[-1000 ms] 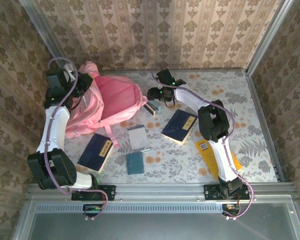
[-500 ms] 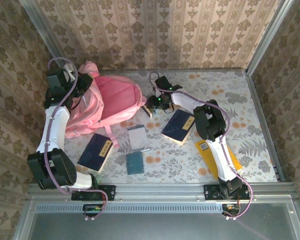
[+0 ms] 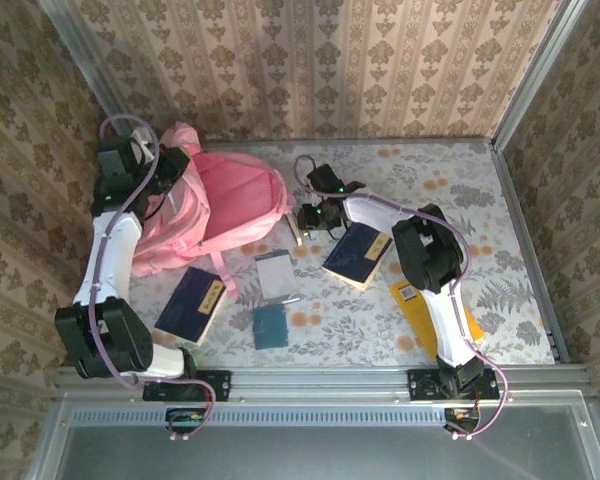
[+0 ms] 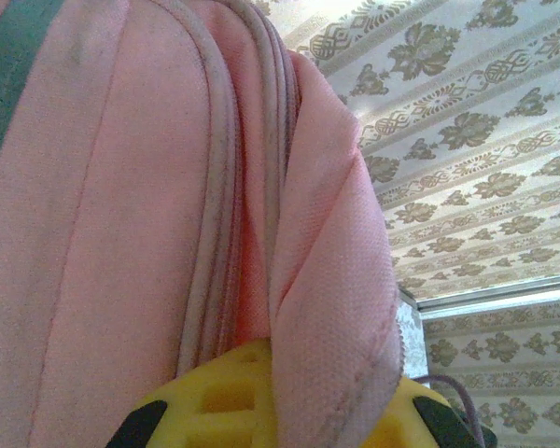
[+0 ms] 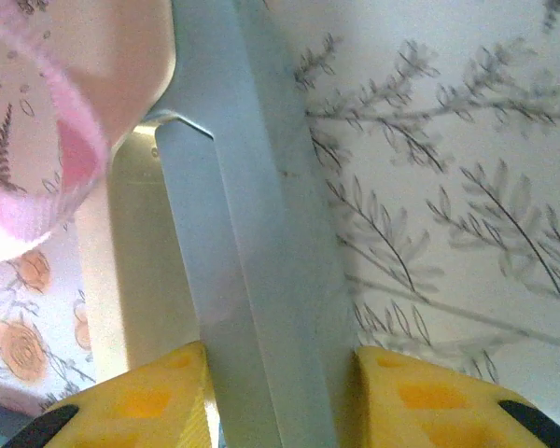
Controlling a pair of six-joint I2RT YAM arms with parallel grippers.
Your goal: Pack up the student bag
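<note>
Noted left claw (image 4: 294, 411) pinched tight on fabric of student bag (image 3: 230, 200). Noted right claw (image 5: 280, 392) narrow, clasping grey-blue book (image 5: 252, 233) edgewise, on table (image 3: 450, 185) beside bag.

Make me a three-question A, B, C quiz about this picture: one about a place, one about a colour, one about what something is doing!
1. Where is the backpack? A far left corner of the table B near right corner C middle
2. What colour is the flat book under the right arm? A green B yellow C purple
3. What is the left gripper doing? A hanging open B holding a book C pinching the backpack
Answers: 1 A, it lies far back, left; 2 B, yellow shows beside the arm; 3 C, pink fabric sits between its fingers.
</note>
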